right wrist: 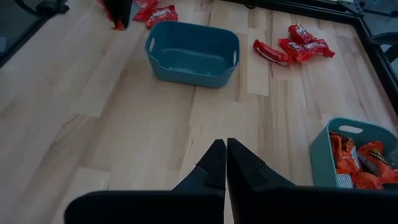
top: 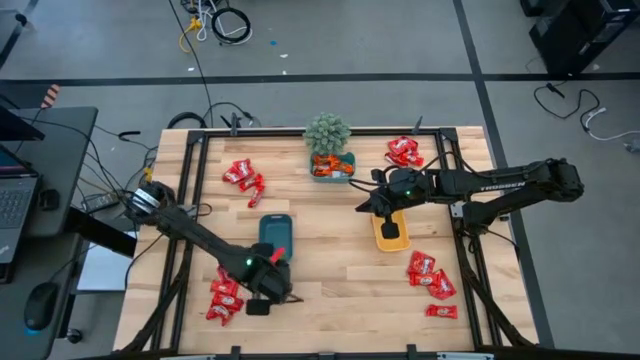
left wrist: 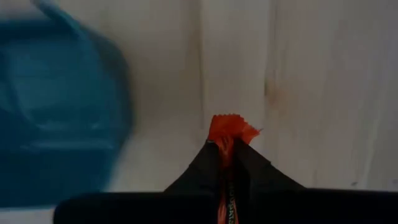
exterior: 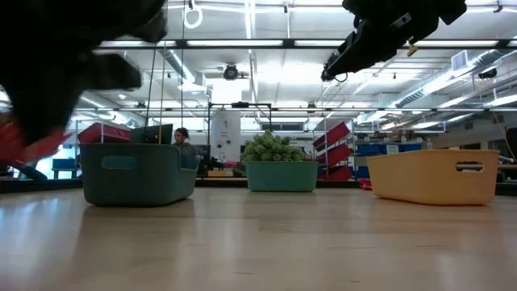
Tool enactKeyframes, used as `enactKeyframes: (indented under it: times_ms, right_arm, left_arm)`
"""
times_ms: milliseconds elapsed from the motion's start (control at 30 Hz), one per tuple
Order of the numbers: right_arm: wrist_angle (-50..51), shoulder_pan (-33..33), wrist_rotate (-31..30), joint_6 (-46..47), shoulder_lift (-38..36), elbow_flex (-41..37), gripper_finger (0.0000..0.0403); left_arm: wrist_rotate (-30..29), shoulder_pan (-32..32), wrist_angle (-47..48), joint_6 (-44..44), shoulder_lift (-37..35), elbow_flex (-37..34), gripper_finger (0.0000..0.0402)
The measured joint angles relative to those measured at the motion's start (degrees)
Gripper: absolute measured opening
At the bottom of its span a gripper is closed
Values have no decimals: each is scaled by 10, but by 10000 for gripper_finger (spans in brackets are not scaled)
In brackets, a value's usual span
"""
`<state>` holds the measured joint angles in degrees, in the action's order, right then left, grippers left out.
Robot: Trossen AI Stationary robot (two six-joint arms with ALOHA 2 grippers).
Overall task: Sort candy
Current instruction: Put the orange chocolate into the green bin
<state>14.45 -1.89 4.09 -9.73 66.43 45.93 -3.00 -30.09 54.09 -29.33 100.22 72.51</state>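
Now my left gripper (left wrist: 225, 155) is clenched on a red candy (left wrist: 231, 129) beside the teal tray (top: 275, 237), pinched by its wrapper for carrying. My right gripper (right wrist: 226, 163) hangs clamped, empty, above the yellow tray (top: 390, 237).

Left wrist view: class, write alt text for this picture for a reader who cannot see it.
The left hand, fingers shut, pinches a red candy packet whose crimped edge sticks out past the dark fingertips, above a pale wooden table. A blurred teal tray fills the side of the picture.
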Motion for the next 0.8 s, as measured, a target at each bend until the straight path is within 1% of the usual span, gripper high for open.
enactKeyframes:
  times_ms: [67, 200, 300, 400, 533, 633, 700, 800]
  right_arm:
    - [13, 0, -11, 3, -11, 0, 1]
    - [53, 0, -71, 17, -46, 0, 2]
    - [75, 0, -107, 27, -74, 0, 2]
    - [79, -4, -121, 27, -92, 0, 1]
    - [79, -17, -122, 26, -99, 0, 0]
    - [79, -29, -123, 25, -95, 0, 1]
    - [82, -40, -124, 25, -92, 0, 1]
    - [76, -55, -127, 25, -83, 0, 0]
  left_arm:
    - [-20, 22, -2, 24, -22, 14, 11]
    - [-98, 91, -22, 67, -65, 26, 9]
    - [-106, 159, -82, 125, -77, 26, 8]
    - [-96, 228, -146, 203, -73, 26, 8]
    - [-72, 331, -216, 273, -61, 26, 7]
    - [-29, 401, -263, 310, -52, 26, 7]
    - [2, 434, -298, 336, -38, 28, 7]
    - [15, 462, -324, 370, -4, 26, 6]
